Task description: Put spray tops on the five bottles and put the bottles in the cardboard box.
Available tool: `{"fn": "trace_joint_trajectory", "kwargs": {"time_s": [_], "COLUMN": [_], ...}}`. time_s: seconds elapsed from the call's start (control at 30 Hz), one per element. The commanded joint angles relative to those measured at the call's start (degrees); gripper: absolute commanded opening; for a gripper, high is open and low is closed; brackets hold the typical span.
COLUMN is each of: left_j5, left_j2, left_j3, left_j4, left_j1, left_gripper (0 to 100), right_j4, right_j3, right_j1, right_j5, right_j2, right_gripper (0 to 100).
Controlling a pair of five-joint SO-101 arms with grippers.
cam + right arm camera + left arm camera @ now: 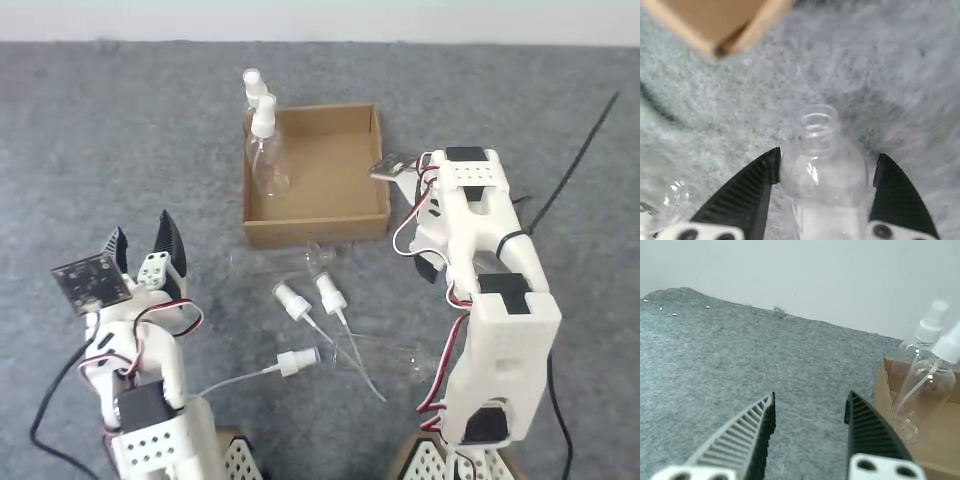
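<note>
The cardboard box stands at the middle back. Two clear bottles with white spray tops are at its left side: both inside, one just behind the other. In the left wrist view they stand together at the box's wall. My left gripper hangs open over bare carpet at the front left. My right gripper is open around an uncapped clear bottle, near a box corner. Three loose spray tops lie in front of the box.
A clear bottle lies just in front of the box, and another lies by the right arm. A further bottle mouth shows beside my right gripper. Grey carpet covers the table, with free room at the left.
</note>
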Motion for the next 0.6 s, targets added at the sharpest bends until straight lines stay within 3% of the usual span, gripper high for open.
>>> {"fn": "trace_joint_trajectory", "kwargs": {"time_s": [0.0, 0.17, 0.33, 0.57], "left_j5": [-1.0, -1.0, -1.0, -1.0], "left_j2": [-0.9, -0.9, -0.9, -0.9], "left_j3": [-0.5, -0.5, -0.5, -0.5], "left_j4": [-1.8, -1.8, -1.8, -1.8], "left_j1": [0.0, 0.0, 0.0, 0.0], "left_gripper": [21, 21, 21, 21], "right_j4": [0.1, 0.1, 0.1, -0.3], "right_j3": [-0.4, -0.4, -0.4, -0.6], "right_j1": [0.3, 0.3, 0.7, 0.7], "right_j5": [3.3, 5.5, 6.1, 6.2], "right_j2": [-1.2, -1.1, -1.0, -1.5], "right_gripper": [25.7, 26.6, 35.5, 27.2]}}
